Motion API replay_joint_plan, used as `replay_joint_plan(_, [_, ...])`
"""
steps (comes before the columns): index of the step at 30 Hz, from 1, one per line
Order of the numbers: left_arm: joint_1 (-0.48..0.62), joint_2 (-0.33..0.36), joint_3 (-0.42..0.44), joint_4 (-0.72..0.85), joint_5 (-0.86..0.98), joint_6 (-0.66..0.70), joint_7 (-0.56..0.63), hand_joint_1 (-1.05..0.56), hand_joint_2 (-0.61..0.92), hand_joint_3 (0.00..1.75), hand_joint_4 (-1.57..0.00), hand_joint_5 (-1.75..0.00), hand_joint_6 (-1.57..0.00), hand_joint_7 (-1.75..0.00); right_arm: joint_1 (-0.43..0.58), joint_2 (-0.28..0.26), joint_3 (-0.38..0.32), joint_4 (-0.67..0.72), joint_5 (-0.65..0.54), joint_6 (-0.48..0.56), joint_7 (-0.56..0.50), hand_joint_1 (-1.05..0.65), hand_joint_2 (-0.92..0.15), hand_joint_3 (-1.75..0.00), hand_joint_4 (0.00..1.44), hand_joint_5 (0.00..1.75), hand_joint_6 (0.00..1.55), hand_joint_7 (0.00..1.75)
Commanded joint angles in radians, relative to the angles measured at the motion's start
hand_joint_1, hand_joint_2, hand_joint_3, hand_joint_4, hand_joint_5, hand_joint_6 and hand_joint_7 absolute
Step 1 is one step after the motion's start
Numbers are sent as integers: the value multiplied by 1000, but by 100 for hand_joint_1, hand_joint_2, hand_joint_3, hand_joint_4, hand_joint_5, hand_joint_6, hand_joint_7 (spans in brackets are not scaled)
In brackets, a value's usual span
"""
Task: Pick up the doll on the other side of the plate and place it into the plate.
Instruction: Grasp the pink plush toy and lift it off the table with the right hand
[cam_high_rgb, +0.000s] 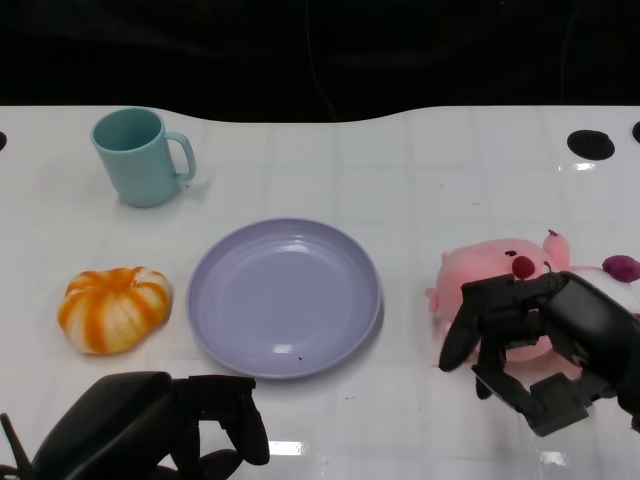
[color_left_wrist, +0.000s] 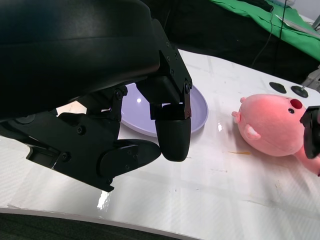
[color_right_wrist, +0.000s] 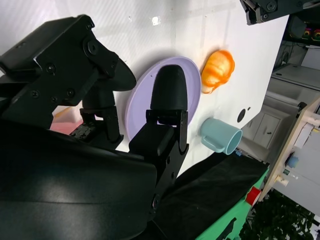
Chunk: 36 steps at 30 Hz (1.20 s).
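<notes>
Now the right hand (cam_high_rgb: 535, 345), fingers just opening, reaches over the pink pig doll (cam_high_rgb: 492, 275) — wrap deep around its body before lifting toward the purple plate (cam_high_rgb: 285, 297).

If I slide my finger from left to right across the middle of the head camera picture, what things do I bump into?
Orange pumpkin toy → purple plate → pink doll with the right hand over it.

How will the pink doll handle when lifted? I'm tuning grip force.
The pink doll looks plush, so probably soft and light, squashing under the right hand. Its rounded body may roll if nudged; the fabric seems unlikely to slip.
</notes>
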Motion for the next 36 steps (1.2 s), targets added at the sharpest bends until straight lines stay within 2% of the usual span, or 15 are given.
replay_joint_plan(1, [-4,15,9,1,-3,3,-4,-20,71,72,-70,-143,-76,-105,-12,-25,-9,-27,-25,-19,-11,-15,-64,-64,58,92,69,52])
replay_joint_plan(5, [-6,14,7,3,0,2,-3,-20,71,72,-71,-143,-77,-105,-25,-48,1,-26,-80,-69,-13,-27,-84,-23,38,78,56,26])
replay_joint_plan(8, [-8,13,5,5,0,5,-4,-20,71,72,-71,-143,-76,-105,-33,-56,2,-15,-110,-104,-19,-36,-90,-11,25,71,46,16])
replay_joint_plan(12, [-11,14,4,10,2,0,-2,-20,70,72,-71,-143,-77,-105,-48,-69,0,8,-150,-169,-29,-45,-92,-8,17,66,39,11])
replay_joint_plan(16, [-12,14,4,9,1,-1,-2,-20,70,73,-71,-143,-77,-106,-70,-102,-3,10,-195,-186,-21,-54,-92,-10,6,64,30,6])
replay_joint_plan(18, [-11,14,4,9,0,-3,-2,-20,70,72,-71,-144,-76,-106,-81,-121,-4,11,-207,-190,-10,-57,-92,-9,1,54,23,2])
replay_joint_plan(24, [-18,14,0,6,1,9,-10,-20,71,72,-70,-145,-76,-106,-108,-170,-6,-3,-247,-157,3,-66,-92,-5,0,25,12,0])
replay_joint_plan(31, [-25,15,1,14,-1,15,-9,-20,71,72,-70,-146,-76,-107,-133,-186,-1,-14,-282,-117,4,-70,-91,-2,0,18,9,0])
replay_joint_plan(36, [-27,16,-1,18,3,16,-8,-20,71,72,-70,-146,-75,-108,-171,-200,3,-9,-349,-77,1,-70,-90,-1,0,19,9,1])
